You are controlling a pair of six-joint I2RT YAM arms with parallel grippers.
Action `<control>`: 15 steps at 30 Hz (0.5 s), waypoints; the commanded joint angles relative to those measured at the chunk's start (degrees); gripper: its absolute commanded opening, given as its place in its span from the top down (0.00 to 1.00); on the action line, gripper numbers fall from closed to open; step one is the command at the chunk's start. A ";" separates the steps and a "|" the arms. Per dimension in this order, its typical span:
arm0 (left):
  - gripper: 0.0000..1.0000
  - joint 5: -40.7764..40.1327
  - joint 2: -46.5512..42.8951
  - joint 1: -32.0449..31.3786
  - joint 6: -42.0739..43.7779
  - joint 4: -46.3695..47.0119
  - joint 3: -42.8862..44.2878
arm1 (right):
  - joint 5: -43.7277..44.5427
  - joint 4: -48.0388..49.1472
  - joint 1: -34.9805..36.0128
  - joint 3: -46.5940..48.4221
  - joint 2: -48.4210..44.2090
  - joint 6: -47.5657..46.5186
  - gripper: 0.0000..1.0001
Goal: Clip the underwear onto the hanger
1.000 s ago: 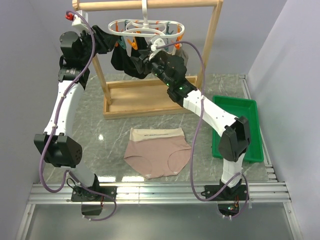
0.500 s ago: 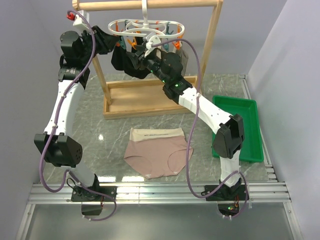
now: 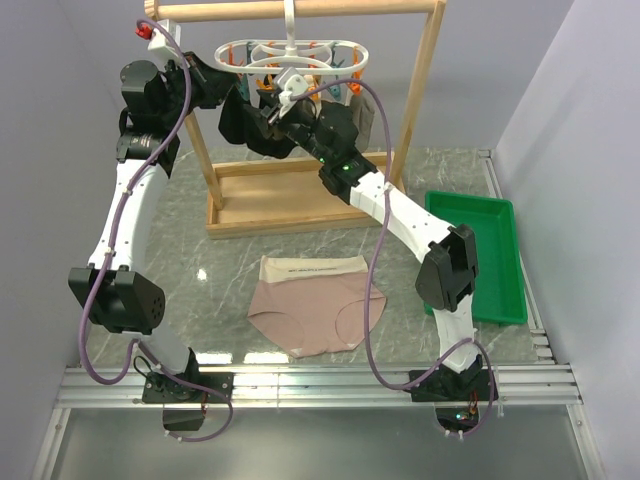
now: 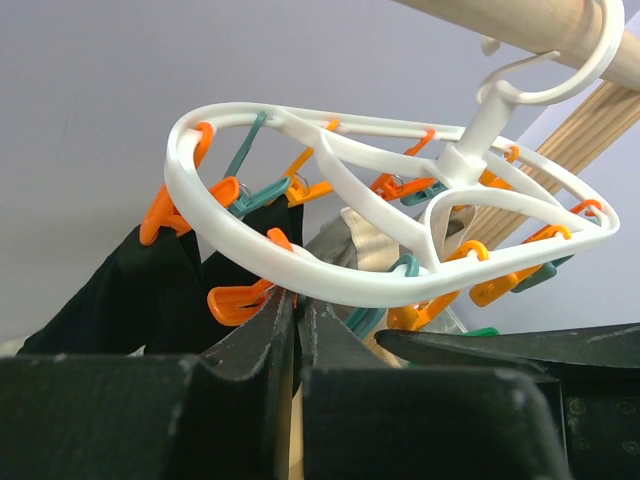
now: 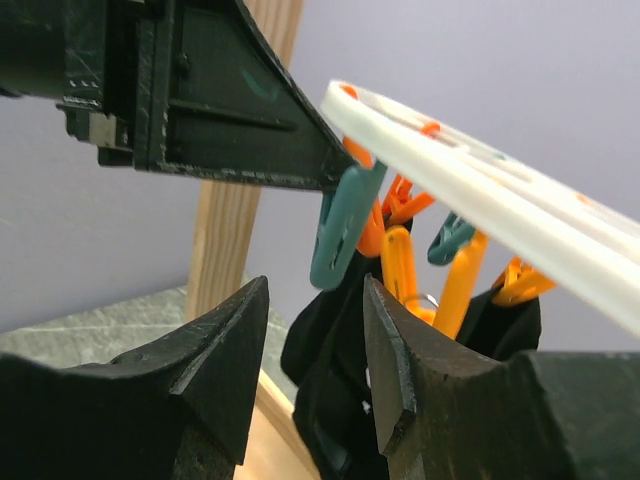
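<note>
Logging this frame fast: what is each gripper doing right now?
Left gripper: shut; whether it pinches anything cannot be told.
Right gripper: open, holding nothing, under a teal peg.

Pink-beige underwear (image 3: 315, 310) flat on table (image 3: 200, 262), waistband away; white hanger (image 3: 291, 57) hooked on wooden rail (image 3: 220, 10), pegs (image 4: 238, 300) dangling.

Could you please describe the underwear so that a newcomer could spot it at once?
Find the wooden rack at the back of the marble table. In front of its base, the underwear lies flat on the marble. It alone is pink-beige with a cream waistband; the black garment hangs from the hanger.
</note>
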 commanded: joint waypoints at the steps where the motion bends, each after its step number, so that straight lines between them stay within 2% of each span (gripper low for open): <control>1: 0.98 2.02 -0.76 -0.16 0.16 0.21 2.36 | -2.00 2.92 -0.37 4.02 0.38 -1.52 0.50; 15: 1.00 4.21 -2.69 -0.25 -1.59 1.79 0.60 | -2.44 0.20 -0.63 7.97 2.49 0.24 0.51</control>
